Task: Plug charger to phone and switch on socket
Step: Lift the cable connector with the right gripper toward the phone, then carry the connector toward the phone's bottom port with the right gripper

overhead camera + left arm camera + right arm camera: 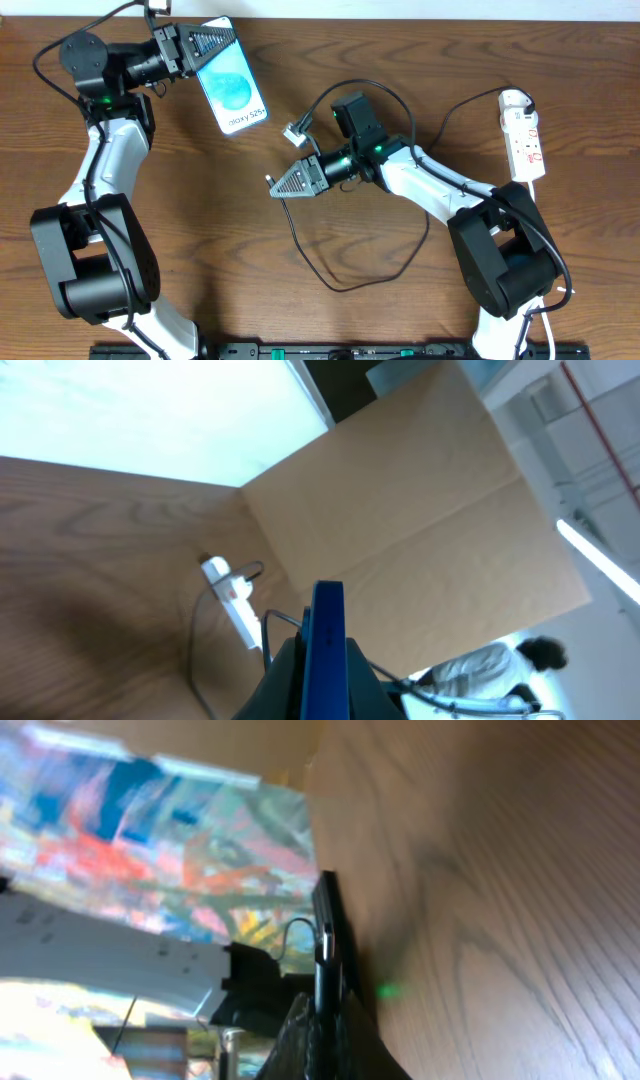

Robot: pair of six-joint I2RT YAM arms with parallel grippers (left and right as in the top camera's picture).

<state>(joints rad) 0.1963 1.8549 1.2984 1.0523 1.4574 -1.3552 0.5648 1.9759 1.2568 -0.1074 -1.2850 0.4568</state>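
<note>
Blue-screened phone [235,95] is clamped in the left claw [222,40]; the outstretched right claw [277,186] pinches the charger [269,180] plug.

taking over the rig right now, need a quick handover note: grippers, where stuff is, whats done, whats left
Left gripper: shut on one short end of the phone, screen lit, at the far left of the table.
Right gripper: shut on the charger at its plug tip, mid-table. The tip points toward the phone but is apart from it.
Socket: lies at the far right, with neither gripper near it.
Done: phone and plug are both gripped.
Left: bring the plug to the phone's port and seat it, then press the socket switch. Whether the switch is already on cannot be told.
</note>
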